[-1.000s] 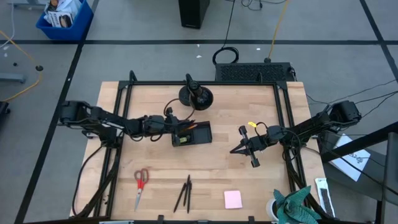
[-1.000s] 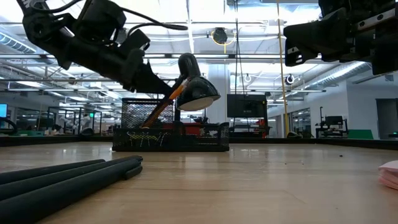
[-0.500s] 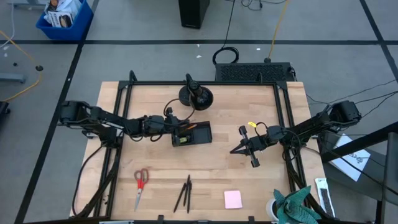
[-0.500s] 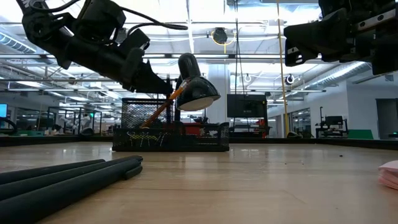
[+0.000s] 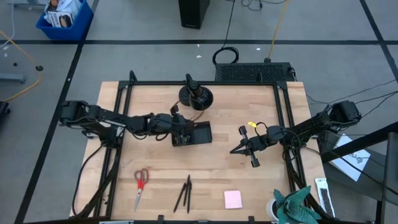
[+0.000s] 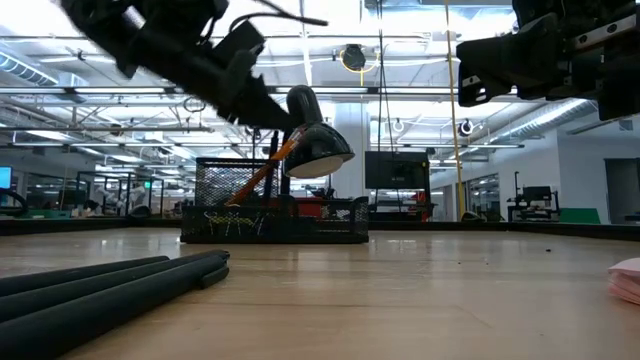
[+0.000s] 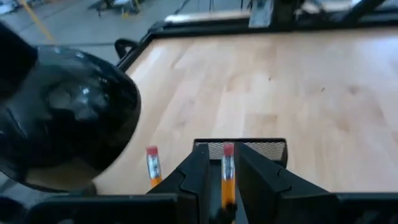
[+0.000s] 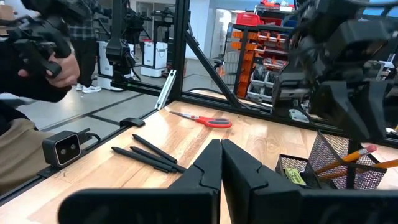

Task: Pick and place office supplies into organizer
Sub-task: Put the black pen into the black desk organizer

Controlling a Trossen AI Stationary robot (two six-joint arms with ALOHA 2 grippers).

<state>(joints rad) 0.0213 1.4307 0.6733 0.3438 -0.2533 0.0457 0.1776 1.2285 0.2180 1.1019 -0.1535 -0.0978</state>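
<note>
The organizer (image 5: pixel 194 134), a black mesh tray, stands mid-table. Two orange pencils (image 6: pixel 268 168) lean in its taller cup (image 8: pixel 336 158), eraser ends up. My left gripper (image 5: pixel 180 126) hovers open above them. One pencil's eraser end (image 7: pixel 227 163) shows in the gap between its fingers, and the other pencil (image 7: pixel 152 165) is beside it. My right gripper (image 8: pixel 221 149) waits shut over the table's right part (image 5: pixel 235 150). Red-handled scissors (image 5: pixel 141 180), black pens (image 5: pixel 185 193) and a pink pad (image 5: pixel 233 199) lie near the front edge. A yellow item (image 5: pixel 252 124) lies by the right arm.
A round black stand (image 5: pixel 196 96) rises just behind the organizer, close to my left gripper (image 7: pixel 62 118). A black frame rail (image 5: pixel 124 93) rings the table. A person (image 8: pixel 37 56) sits beyond the table's front edge. A green object (image 5: pixel 295 208) sits at the front right corner.
My left gripper has come off the upper end of an orange pencil, risen above the organizer and shifted a little toward the table's right edge. The pencil stays leaning in the mesh cup.
</note>
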